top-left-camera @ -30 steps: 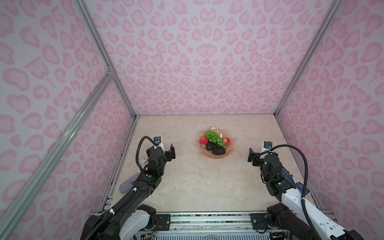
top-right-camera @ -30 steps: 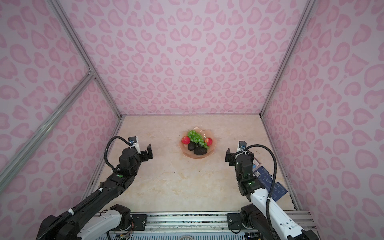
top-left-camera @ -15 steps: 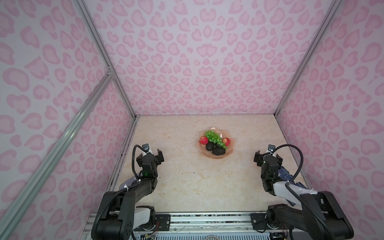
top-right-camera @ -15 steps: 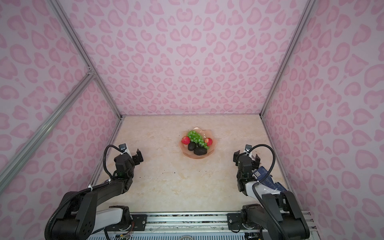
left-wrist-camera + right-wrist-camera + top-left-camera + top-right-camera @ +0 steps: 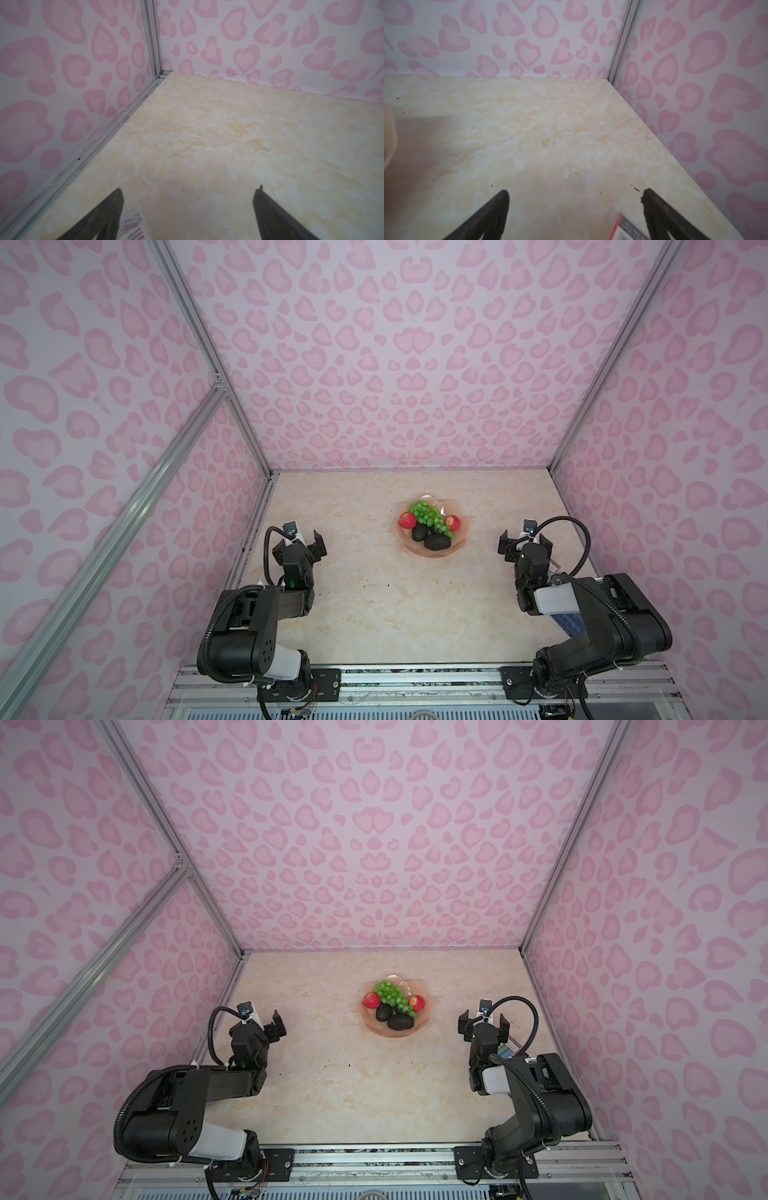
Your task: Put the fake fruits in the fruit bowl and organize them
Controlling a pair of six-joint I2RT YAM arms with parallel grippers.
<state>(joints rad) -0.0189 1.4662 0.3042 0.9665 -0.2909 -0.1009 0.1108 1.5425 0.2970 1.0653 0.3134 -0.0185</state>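
Your left arm (image 5: 245,614) and right arm (image 5: 615,626) are built of glossy black, boxy links with rounded joints, each carrying one white shell. A ribbed black cable (image 5: 267,549) loops over each wrist, and a small green light (image 5: 291,583) glows on your left forearm.

One bowl (image 5: 458,548), one grape bunch (image 5: 428,512), two avocados (image 5: 437,542), two red fruits (image 5: 407,521).

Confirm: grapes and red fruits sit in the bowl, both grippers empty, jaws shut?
Jaws are not shut: each wrist view shows them spread wide, left gripper and right gripper alike. Grapes and red fruits sit in the bowl, both grippers empty.
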